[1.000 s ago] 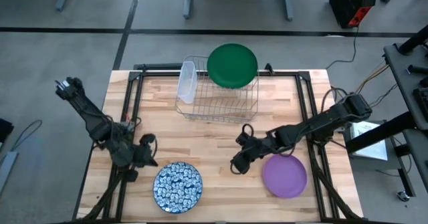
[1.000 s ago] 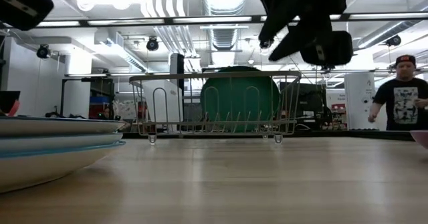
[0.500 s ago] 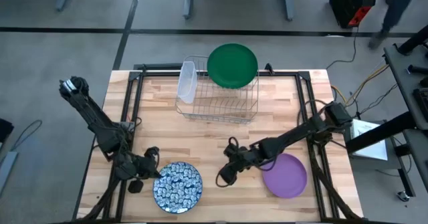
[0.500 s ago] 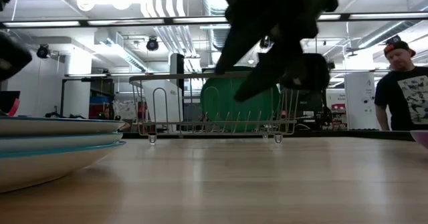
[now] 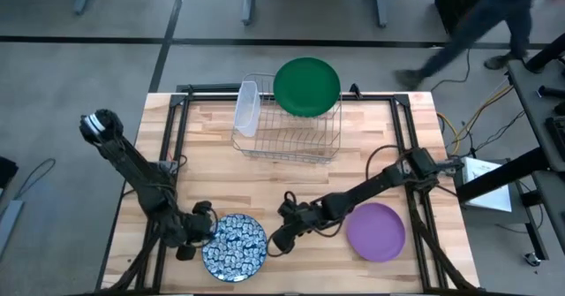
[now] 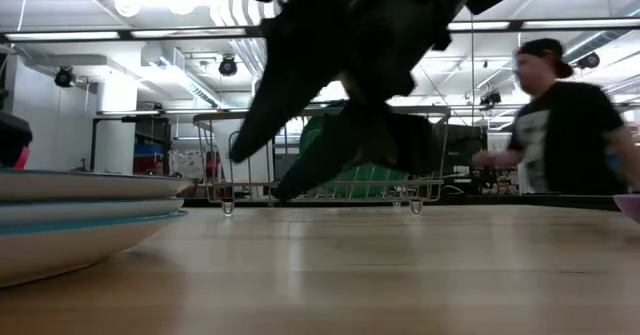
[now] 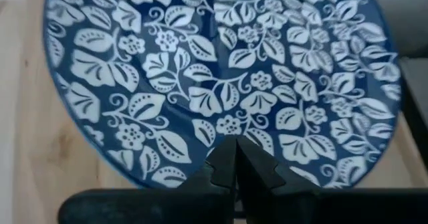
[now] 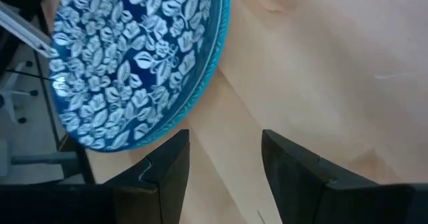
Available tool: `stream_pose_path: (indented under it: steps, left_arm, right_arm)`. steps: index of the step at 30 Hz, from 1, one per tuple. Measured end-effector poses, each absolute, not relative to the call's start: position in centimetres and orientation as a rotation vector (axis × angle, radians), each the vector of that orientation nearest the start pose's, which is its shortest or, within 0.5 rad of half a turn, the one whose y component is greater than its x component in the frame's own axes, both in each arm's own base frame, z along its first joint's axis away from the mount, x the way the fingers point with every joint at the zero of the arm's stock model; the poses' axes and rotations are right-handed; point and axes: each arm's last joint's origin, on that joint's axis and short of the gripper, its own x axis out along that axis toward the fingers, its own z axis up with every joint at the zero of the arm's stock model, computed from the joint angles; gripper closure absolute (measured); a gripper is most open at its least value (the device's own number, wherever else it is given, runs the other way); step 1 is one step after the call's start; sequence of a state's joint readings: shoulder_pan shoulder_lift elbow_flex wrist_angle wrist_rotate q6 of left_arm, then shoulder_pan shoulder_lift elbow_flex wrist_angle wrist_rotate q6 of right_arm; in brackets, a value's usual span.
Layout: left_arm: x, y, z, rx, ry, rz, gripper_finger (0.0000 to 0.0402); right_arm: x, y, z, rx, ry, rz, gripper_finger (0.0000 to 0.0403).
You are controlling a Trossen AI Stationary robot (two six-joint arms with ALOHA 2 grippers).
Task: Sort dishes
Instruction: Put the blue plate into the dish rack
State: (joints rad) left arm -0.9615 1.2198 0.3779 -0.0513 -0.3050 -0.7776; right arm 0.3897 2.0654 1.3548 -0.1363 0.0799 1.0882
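Blue-and-white patterned plates (image 5: 235, 246), glossy leaf print, stacked at table's (image 5: 291, 177) near edge. Left gripper (image 5: 196, 234) low at stack's left rim, jaws closed over the top plate, gripping nothing. Right gripper (image 5: 281, 237) reached across just right of stack, arm stretched low, jaws apart and empty. Purple plate (image 5: 375, 231) flat, near right. Green plate (image 5: 306, 87) upright in wire rack (image 5: 287, 137).
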Motion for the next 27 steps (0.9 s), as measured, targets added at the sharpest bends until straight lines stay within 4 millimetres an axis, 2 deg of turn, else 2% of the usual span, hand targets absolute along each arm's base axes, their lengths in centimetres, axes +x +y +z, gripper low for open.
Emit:
stream_pose_path:
  steps: [6, 15, 23, 27]
  left_arm:
    - [12.5, -16.2, 12.2, -0.195, 0.884, -0.225, 0.0401]
    - [12.9, -16.3, 10.7, -0.212, 0.791, -0.175, 0.0401]
    - [13.1, -16.2, 10.1, -0.181, 0.739, -0.12, 0.0402]
    - [13.1, -16.1, 10.1, -0.174, 0.724, -0.102, 0.0402]
  right_arm:
    - [41.7, 16.3, 14.4, 0.811, 0.838, -0.15, 0.0227]
    - [42.5, 15.3, 14.8, 0.807, 0.784, -0.132, 0.0227]
    - [43.2, 14.9, 13.3, 0.805, 0.78, -0.122, 0.0233]
    - [43.7, 14.5, 13.4, 0.809, 0.741, -0.092, 0.0247]
